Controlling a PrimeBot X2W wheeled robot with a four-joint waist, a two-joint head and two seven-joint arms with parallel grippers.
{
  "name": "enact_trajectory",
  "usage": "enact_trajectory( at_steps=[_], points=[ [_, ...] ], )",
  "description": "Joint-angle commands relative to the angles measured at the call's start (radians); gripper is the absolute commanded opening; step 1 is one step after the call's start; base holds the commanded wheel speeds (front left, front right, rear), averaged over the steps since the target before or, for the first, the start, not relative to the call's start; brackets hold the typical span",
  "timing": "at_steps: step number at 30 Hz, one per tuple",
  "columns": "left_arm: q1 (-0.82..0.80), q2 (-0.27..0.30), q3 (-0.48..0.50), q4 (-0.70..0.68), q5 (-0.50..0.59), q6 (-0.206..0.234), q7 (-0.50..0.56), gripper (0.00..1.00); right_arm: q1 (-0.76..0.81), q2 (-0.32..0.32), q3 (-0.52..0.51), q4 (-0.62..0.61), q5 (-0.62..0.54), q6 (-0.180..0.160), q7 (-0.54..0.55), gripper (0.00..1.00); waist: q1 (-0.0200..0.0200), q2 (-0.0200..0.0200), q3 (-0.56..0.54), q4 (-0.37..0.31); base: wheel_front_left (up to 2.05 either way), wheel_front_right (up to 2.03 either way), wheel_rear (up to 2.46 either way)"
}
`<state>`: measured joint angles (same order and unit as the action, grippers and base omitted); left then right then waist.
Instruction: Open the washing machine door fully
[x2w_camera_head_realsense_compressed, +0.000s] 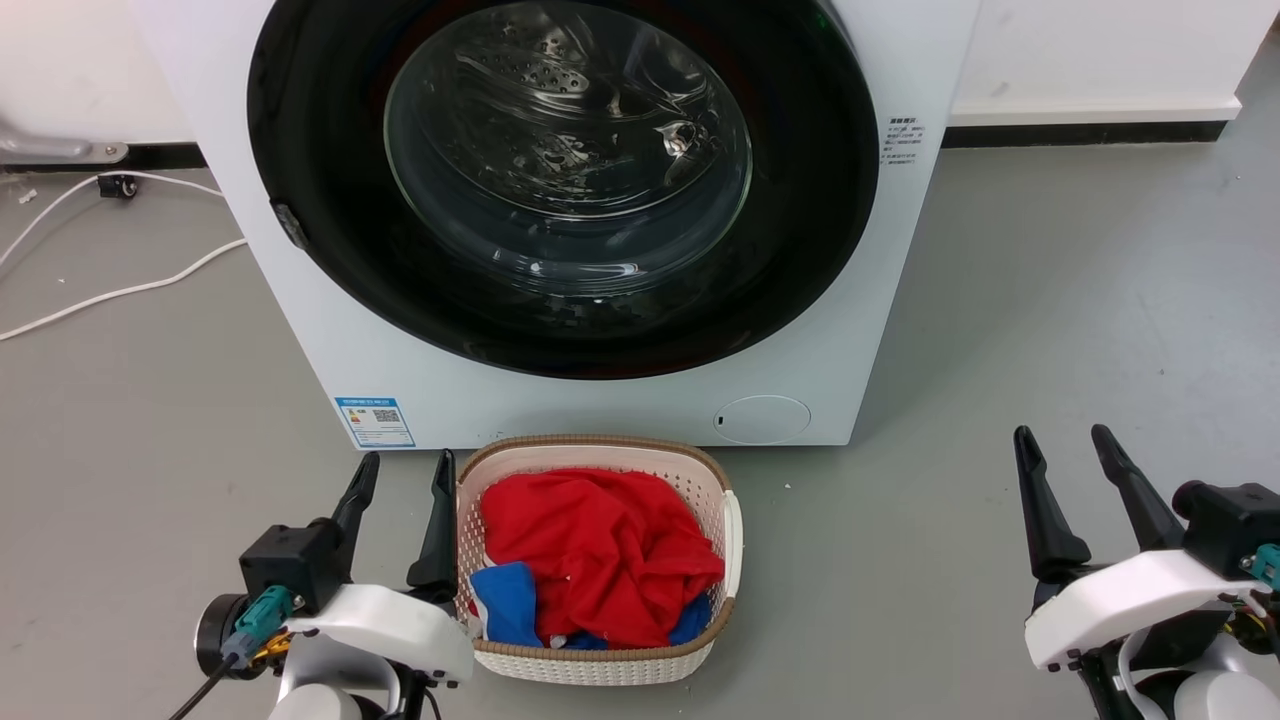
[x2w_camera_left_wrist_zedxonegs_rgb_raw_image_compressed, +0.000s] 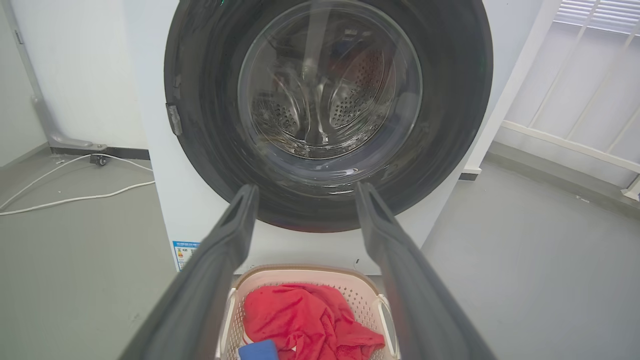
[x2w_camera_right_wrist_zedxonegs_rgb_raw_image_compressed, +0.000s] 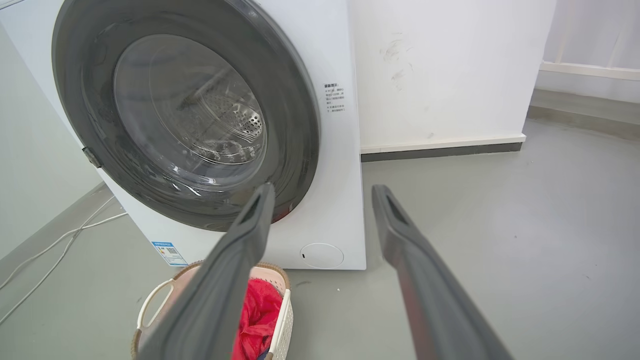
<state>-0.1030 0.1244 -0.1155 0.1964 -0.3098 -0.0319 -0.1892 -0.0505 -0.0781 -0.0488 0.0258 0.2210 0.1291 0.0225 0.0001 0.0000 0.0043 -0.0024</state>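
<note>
The washing machine door (x2w_camera_head_realsense_compressed: 800, 200) is a big glossy black disc with a clear domed window, lying flush against the white machine's front; it also shows in the left wrist view (x2w_camera_left_wrist_zedxonegs_rgb_raw_image_compressed: 450, 100) and the right wrist view (x2w_camera_right_wrist_zedxonegs_rgb_raw_image_compressed: 295, 125). A small grey catch (x2w_camera_head_realsense_compressed: 290, 226) sits on its left rim. My left gripper (x2w_camera_head_realsense_compressed: 405, 475) stands open low at the left, beside the basket, well short of the door. My right gripper (x2w_camera_head_realsense_compressed: 1065, 445) stands open low at the right, over bare floor. Nothing is between either pair of fingers.
A woven laundry basket (x2w_camera_head_realsense_compressed: 720, 480) with red and blue clothes sits on the grey floor right in front of the machine. White cables (x2w_camera_head_realsense_compressed: 120, 292) trail on the floor at the left. A white wall with a dark skirting (x2w_camera_head_realsense_compressed: 1080, 130) runs behind at the right.
</note>
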Motion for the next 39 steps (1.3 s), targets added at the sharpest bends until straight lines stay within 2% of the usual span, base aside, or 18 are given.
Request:
enact_trajectory(
  at_steps=[1,9,23,39],
  points=[
    [-0.016,0.007,-0.002,-0.005,0.021,0.006,-0.01,1.0,0.002,0.002,-0.002,-0.012,-0.022,0.002,-0.002,1.0,-0.0001,0.0,0.0,0.0,0.0,0.0,0.0],
    [-0.015,0.007,-0.001,0.003,0.07,0.017,-0.027,1.0,0.009,0.013,-0.01,-0.014,-0.091,0.002,-0.012,1.0,-0.0001,0.0,0.002,-0.001,0.0,0.0,0.0],
    [-0.008,-0.002,-0.001,0.022,0.138,0.005,-0.054,1.0,0.015,0.025,-0.014,-0.012,-0.194,0.002,-0.03,1.0,-0.0001,0.0,0.002,-0.002,0.0,0.0,0.0],
    [-0.016,-0.016,0.01,0.056,0.192,-0.007,-0.078,1.0,0.012,0.029,-0.02,-0.002,-0.233,0.002,-0.059,1.0,-0.0001,0.0,0.003,-0.01,0.0,0.0,0.0]
  ],
)
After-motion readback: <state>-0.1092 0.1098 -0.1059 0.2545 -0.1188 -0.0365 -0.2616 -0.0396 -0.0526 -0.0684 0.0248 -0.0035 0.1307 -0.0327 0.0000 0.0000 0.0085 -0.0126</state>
